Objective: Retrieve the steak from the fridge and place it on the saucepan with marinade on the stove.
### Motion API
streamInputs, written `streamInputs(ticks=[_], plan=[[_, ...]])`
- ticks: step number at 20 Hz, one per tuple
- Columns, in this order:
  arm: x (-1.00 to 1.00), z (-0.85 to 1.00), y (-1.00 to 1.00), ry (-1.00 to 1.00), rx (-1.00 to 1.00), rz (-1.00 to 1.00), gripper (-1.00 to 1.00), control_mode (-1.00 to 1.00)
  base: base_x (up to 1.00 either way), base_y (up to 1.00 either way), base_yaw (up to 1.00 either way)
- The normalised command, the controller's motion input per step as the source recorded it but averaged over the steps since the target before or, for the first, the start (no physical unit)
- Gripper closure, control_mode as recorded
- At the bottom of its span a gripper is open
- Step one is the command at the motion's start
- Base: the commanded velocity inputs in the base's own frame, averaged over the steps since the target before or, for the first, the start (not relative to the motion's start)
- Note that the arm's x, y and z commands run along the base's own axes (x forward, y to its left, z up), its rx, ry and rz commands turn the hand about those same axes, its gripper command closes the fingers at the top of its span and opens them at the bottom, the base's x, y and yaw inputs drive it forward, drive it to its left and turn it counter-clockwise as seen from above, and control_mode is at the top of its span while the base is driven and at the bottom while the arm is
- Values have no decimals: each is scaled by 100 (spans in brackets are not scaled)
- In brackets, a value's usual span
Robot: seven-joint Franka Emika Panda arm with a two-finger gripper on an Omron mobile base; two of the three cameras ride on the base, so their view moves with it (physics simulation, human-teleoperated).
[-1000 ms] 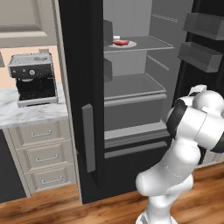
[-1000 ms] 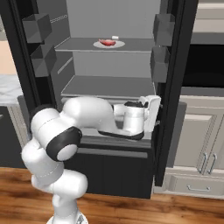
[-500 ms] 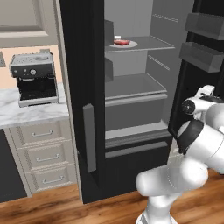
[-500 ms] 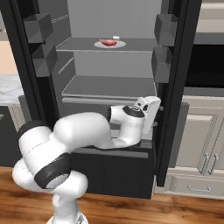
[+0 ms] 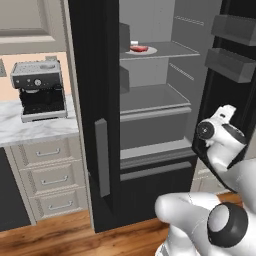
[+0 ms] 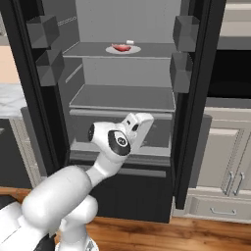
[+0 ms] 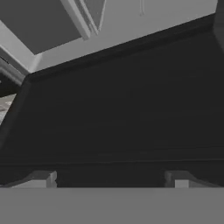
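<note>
The steak (image 5: 139, 48) is a small red slab lying on a round white plate (image 5: 150, 51) on the top shelf of the open fridge (image 5: 95, 100). From the right side, the steak (image 6: 121, 47) lies on the same plate (image 6: 133, 49), high above my arm. My gripper (image 7: 111, 179) is open, its two fingertips (image 7: 41, 178) wide apart with nothing between them, facing a dark fridge panel. The arm's white hand (image 6: 138, 122) hovers in front of the fridge's lower section, well below the steak. The saucepan and the stove are out of view.
Both fridge doors stand open, with door bins (image 5: 230, 65) on the right and more bins (image 6: 44, 63) on the left. A coffee machine (image 5: 40, 90) sits on a marble counter (image 5: 35, 130) above drawers, left of the fridge. White cabinets (image 6: 225, 171) stand at the right.
The arm has folded back toward the base, and the hand has shifted left in front of the fridge's lower section. The fingers stay wide apart. The steak has not moved.
</note>
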Motion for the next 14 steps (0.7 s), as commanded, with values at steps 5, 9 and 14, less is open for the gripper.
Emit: streamInputs(ticks=[5, 9, 14], plan=[[-38, 29, 100, -5, 24, 0, -100, -100, 0, 0, 0], [-37, 7, 100, -11, 37, -1, -100, -100, 0, 0, 0], [-30, 9, 100, -10, 47, -9, -100, -100, 0, 0, 0]])
